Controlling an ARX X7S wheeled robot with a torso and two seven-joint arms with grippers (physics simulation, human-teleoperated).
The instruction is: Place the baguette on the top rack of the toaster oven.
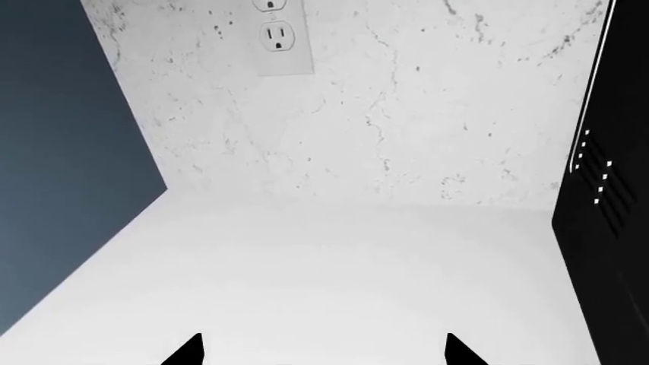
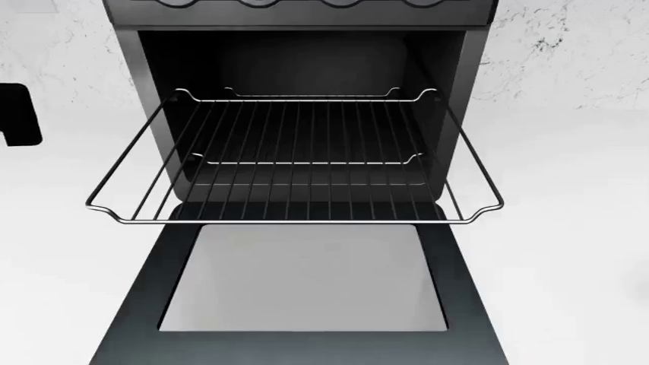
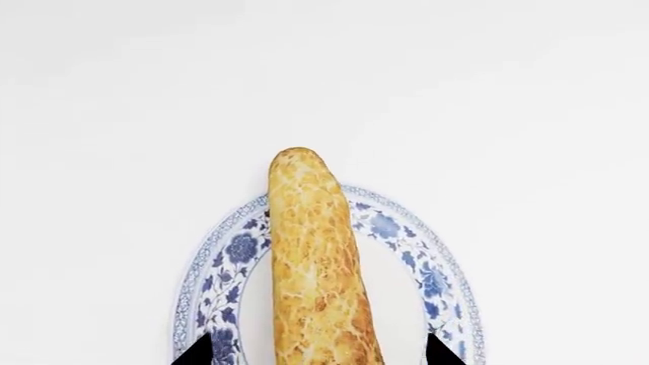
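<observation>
Fingers [image 3: 210, 351] of the right gripper [image 3: 318, 351] stand spread wide, one on each side of the baguette, not touching it; those of the left gripper [image 1: 322, 351] are likewise parted, over bare white counter [image 1: 304, 274]. Largest in sight, the toaster oven [image 2: 304, 46] stands open, its drop-down door [image 2: 304, 277] lying flat toward the robot. From the dark cavity the top rack [image 2: 294, 171] is drawn out over the door, and it carries nothing. On a blue-patterned plate [image 3: 406, 258] lies the baguette [image 3: 315, 258], lengthwise, one rounded end reaching past the plate's rim.
</observation>
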